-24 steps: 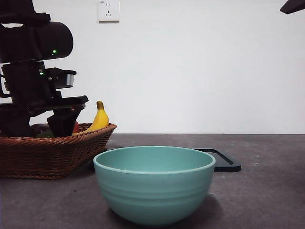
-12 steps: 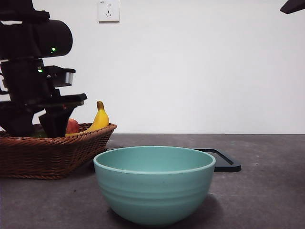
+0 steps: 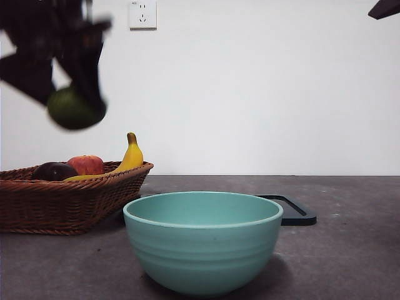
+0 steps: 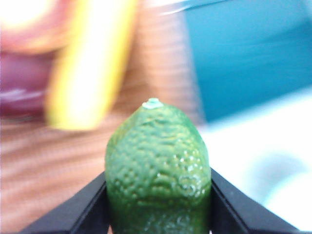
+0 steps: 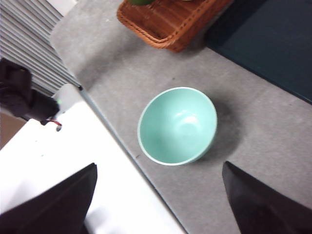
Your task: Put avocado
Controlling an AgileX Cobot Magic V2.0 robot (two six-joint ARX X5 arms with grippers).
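Landmark: wicker basket [image 3: 69, 197] on the tabletop [image 3: 350, 250].
Avocado [image 3: 75, 109]: in the air above the basket, clear of it.
Left gripper [image 4: 158, 195]: fingers clenched on the avocado.
Right gripper [image 5: 158, 202]: fingers spread, empty, waiting.
Progress: picking done; placing left, probably into the teal bowl [image 3: 202, 240] beside the basket.

White wall [image 3: 262, 87] with socket [image 3: 142, 14] behind grey table [image 3: 350, 250].

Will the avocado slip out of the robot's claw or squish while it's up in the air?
Probably not. The left gripper pinches the avocado on both sides, and its bumpy skin likely helps the grip. It keeps its shape between the jaws, so it seems firm. Being rounded, it may roll once put down.
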